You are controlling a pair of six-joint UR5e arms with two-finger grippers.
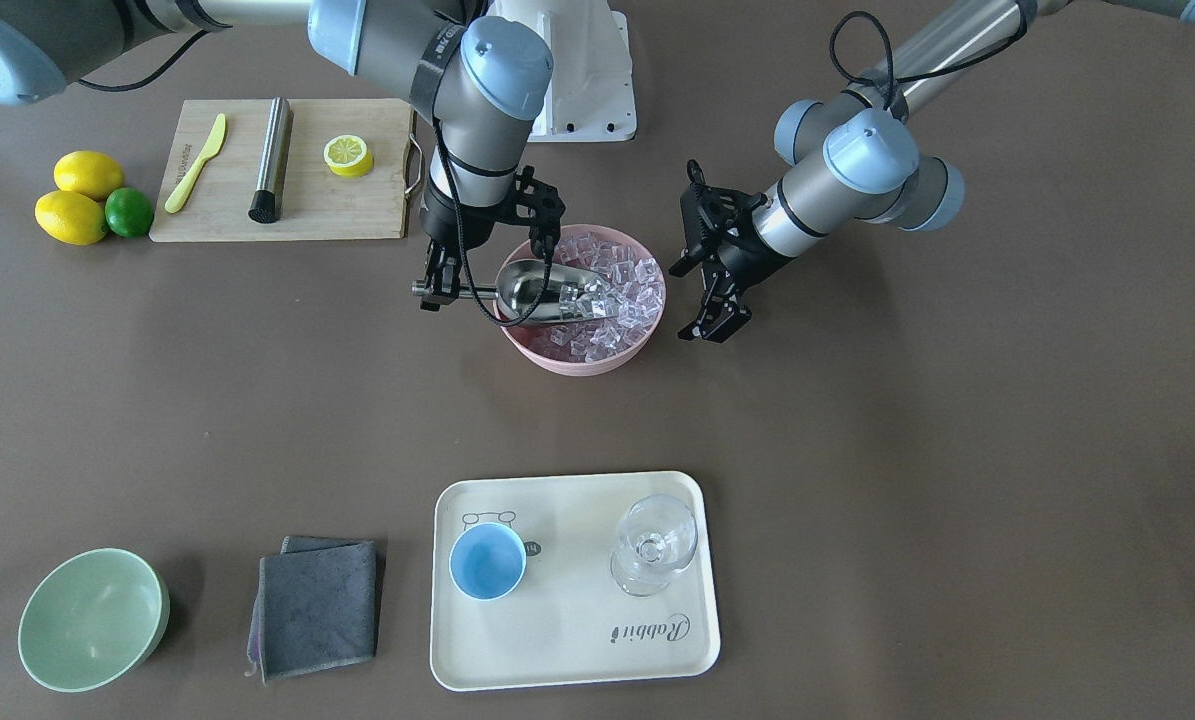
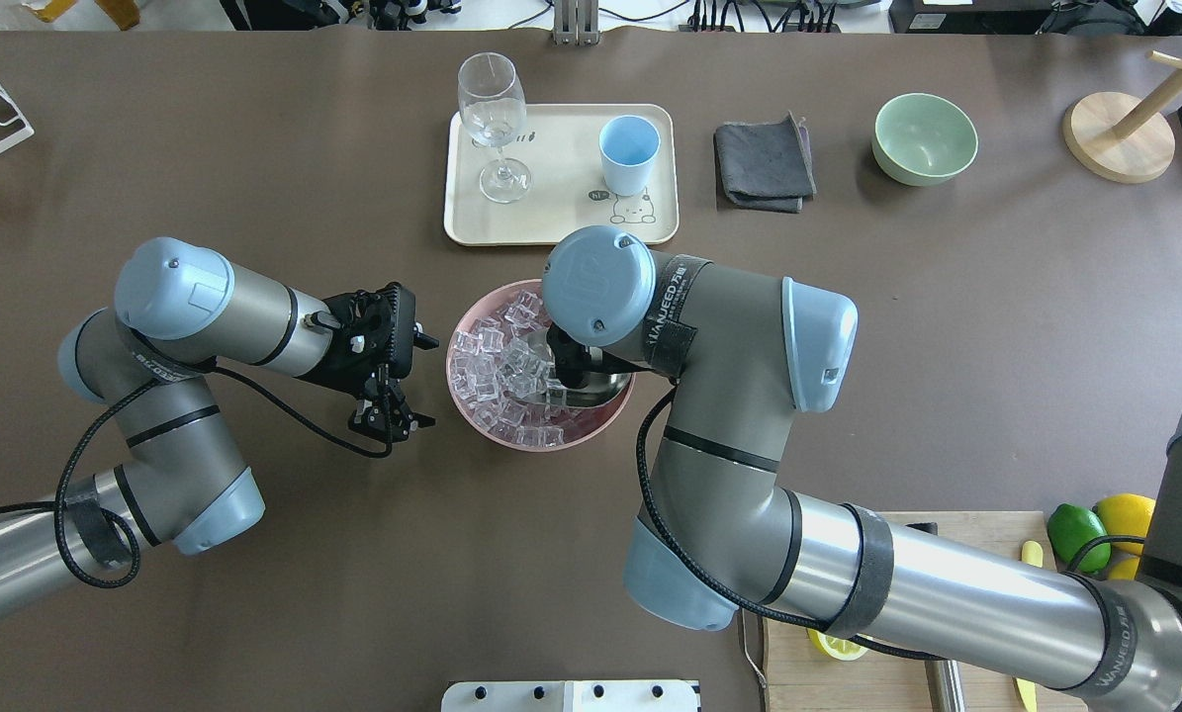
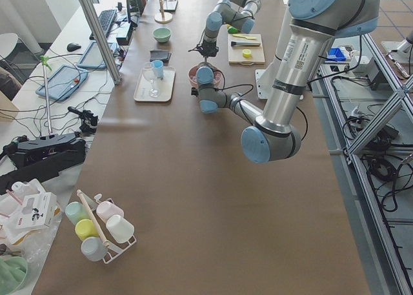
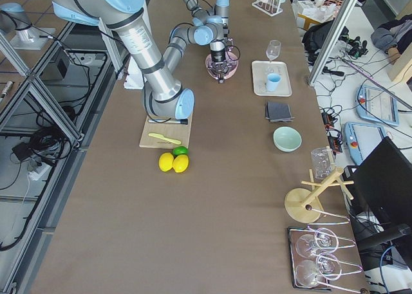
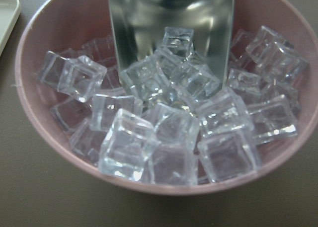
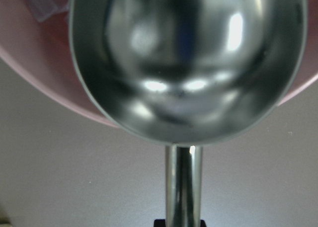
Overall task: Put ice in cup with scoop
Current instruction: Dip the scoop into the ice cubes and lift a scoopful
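Observation:
The steel scoop lies in the pink bowl, its trough pushed into the ice. My right gripper is shut on the scoop's thin handle at the bowl's side. A few cubes sit at the trough's mouth in the left wrist view, where the scoop enters from the top. The right wrist view shows the trough from behind. My left gripper is open and empty beside the bowl's other side. The light-blue cup stands upright on the cream tray, empty.
A clear stemmed glass stands on the tray beside the cup. A grey cloth and a pale green bowl sit along that edge. A cutting board with a steel cylinder, a knife and half a lemon is near the robot.

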